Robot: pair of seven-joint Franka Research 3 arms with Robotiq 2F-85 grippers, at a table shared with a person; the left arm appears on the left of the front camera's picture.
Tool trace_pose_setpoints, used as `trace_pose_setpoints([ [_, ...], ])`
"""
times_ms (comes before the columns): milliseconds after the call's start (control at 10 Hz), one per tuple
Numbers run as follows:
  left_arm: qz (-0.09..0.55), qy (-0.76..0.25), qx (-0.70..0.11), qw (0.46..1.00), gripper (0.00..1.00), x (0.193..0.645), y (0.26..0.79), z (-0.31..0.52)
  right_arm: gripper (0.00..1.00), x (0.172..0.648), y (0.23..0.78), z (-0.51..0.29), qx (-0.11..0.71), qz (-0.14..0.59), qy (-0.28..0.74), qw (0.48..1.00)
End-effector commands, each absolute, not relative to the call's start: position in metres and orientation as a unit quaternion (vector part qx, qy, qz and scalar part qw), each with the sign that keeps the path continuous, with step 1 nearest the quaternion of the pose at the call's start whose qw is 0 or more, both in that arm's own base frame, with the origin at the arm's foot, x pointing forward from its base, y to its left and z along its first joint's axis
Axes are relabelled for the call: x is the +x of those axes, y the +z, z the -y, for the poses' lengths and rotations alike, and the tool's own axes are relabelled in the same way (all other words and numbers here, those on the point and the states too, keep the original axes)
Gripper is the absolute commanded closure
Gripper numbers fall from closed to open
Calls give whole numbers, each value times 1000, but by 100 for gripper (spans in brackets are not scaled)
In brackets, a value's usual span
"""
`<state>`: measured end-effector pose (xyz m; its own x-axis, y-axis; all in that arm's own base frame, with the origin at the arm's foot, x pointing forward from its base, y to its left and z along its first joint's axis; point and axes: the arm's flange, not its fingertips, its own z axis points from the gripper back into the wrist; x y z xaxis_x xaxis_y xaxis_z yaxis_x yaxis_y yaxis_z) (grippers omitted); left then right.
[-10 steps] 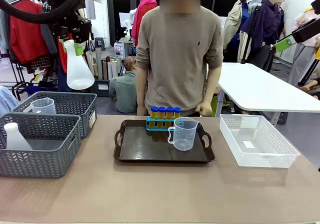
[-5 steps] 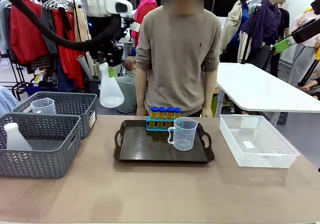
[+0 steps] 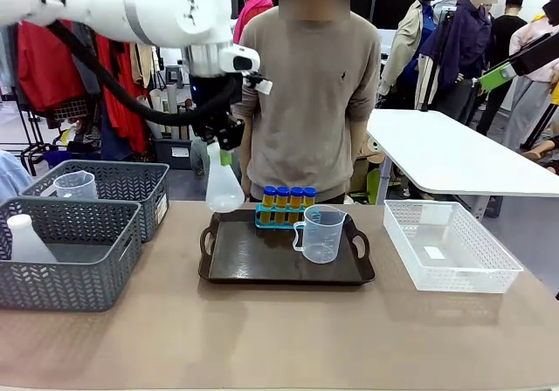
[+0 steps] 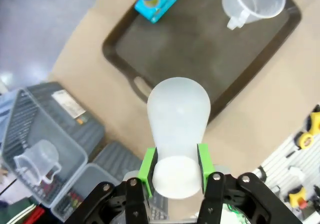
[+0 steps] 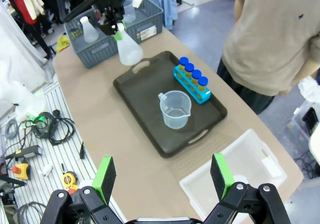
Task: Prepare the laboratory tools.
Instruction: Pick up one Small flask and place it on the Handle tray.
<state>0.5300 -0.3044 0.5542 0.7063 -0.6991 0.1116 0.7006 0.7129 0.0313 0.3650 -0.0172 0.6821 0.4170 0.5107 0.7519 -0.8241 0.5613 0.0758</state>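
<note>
— Where is the conical flask (image 3: 224,185) right now?

— In the air above the left handle end of the black tray (image 3: 262,260), clear of it. The left gripper (image 4: 175,170) has its green pads (image 4: 147,164) clamped on the flask's narrow neck.

— Which way does it point?

— Its long axis runs roughly vertical: neck up in the jaws, wide base down toward the tray.

— And the other tools?

— The blue rack (image 3: 281,216) with its blue-capped orange tubes (image 3: 288,196) stands at the tray's far edge, tubes upright. The clear beaker (image 3: 320,233) stands just in front of it, mouth up, handle to the robot's left. A second flask (image 3: 24,239) and a second beaker (image 3: 76,184) sit upright in the grey baskets (image 3: 79,251) on the left.

— The right gripper (image 5: 162,176)?

— Held high over the table, jaws spread wide, nothing between them.
</note>
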Motion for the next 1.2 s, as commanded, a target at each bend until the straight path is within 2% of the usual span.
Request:
trace_pose_setpoints([
  [0,50,-393,-29,918,100,533,528,316,0,366,683,17,234,359,416,802],
  [200,58,-392,-53,917,100,540,507,332,0,366,683,17,234,359,416,802],
  [300,61,-399,-47,914,100,540,498,340,0,366,683,17,234,359,416,802],
  [400,38,-405,-47,912,100,535,506,332,0,366,683,17,234,359,416,802],
  [700,46,-396,-42,916,100,542,495,343,0,366,683,17,234,359,416,802],
  [800,61,-410,-12,910,100,540,494,338,0,366,683,17,234,359,416,802],
  [1100,40,-441,-4,897,100,558,464,358,0,366,683,17,234,359,416,802],
])
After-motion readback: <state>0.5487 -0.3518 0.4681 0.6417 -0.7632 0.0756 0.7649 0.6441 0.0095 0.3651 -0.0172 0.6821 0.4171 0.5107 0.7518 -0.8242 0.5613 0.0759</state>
